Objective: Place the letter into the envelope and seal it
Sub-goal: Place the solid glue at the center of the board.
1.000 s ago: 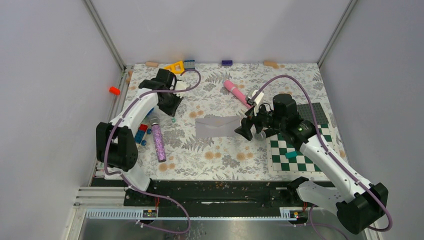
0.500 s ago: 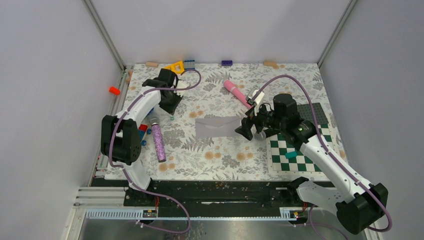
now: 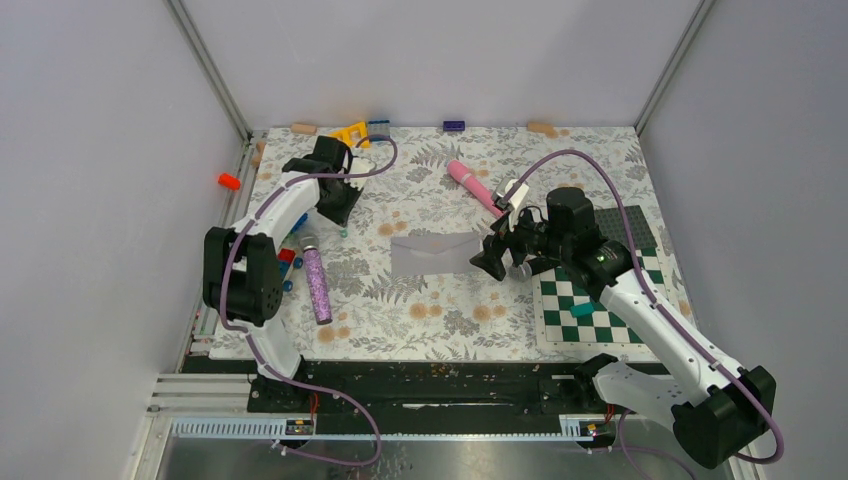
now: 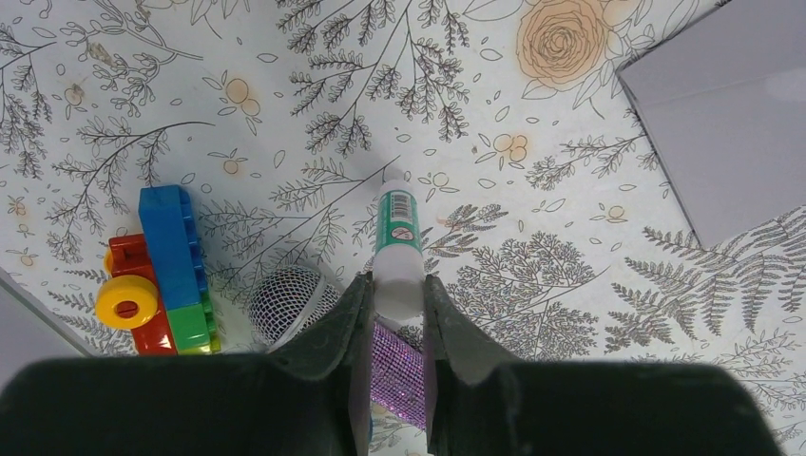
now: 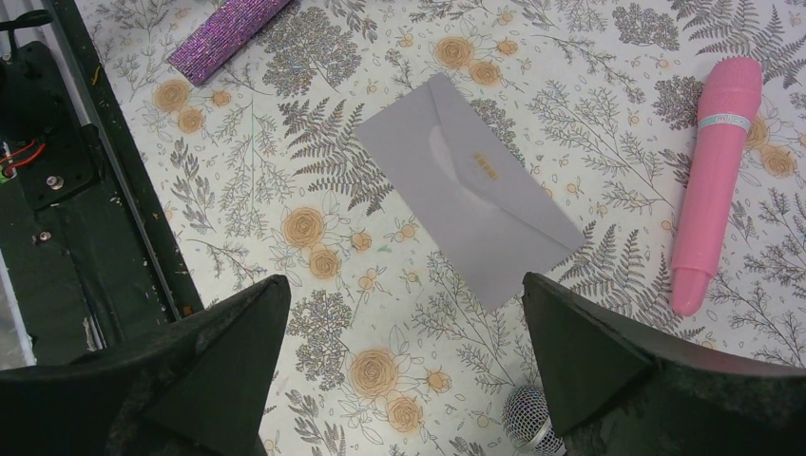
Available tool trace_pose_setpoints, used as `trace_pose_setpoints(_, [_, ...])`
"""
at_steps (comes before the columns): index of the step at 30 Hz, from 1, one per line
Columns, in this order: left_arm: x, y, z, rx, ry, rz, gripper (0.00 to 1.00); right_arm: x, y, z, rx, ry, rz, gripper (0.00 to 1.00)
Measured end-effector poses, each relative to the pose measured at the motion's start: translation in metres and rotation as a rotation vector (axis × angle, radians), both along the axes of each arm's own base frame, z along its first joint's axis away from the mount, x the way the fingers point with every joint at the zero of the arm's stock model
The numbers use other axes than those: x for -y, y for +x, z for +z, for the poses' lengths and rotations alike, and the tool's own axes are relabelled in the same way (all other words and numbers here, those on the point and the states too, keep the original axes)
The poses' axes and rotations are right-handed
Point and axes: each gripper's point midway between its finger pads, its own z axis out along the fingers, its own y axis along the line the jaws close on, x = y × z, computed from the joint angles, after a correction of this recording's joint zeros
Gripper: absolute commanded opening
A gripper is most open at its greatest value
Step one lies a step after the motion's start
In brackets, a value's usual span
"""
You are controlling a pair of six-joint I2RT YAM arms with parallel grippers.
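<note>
**Envelope position relative to both tools**

My left tool (image 4: 394, 304) is clamped on the white end of a green-and-white stick, which I judge to be a glue stick (image 4: 397, 228). Its other end points away from the tool. My right tool (image 5: 404, 285) stands with its jaws wide apart and holds nothing.

The envelope (image 3: 440, 253) lies flat on the tabletop (image 3: 420, 320), near the middle. In the top view its long axis runs from 9 to 3 o'clock. The flap appears folded down. No letter is visible, and I cannot tell whether one is inside.

Key relation:
- The right tool is the nearer one. It hangs just beside the envelope's 3 o'clock end, with the envelope at 9 o'clock from it.
- The left tool is well apart, with the envelope at about 4 o'clock from it.

To bring the glue stick to the flap, I judge the left arm must travel toward 4 o'clock while the right tool deals with the flap.
</note>
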Motion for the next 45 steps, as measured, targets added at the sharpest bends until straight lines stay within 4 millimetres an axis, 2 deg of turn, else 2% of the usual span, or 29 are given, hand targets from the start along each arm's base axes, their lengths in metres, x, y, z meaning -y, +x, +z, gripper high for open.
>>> trace_pose_setpoints(34, [0.0002, 0.0038, -0.0059, -0.005, -0.029, 0.021, 0.08, -0.0002, 0.0007, -0.0018, -0.006, -0.003, 0.000, 1.00])
trace_pose_setpoints(41, [0.0005, 0.0032, -0.0095, -0.009, -0.032, 0.020, 0.11, -0.0008, -0.0001, -0.0016, -0.007, 0.000, 0.005, 1.00])
trace_pose_setpoints(45, [0.0009, 0.0052, -0.0095, -0.002, -0.034, 0.020, 0.17, -0.0009, -0.0003, -0.0015, -0.007, 0.001, 0.006, 1.00])
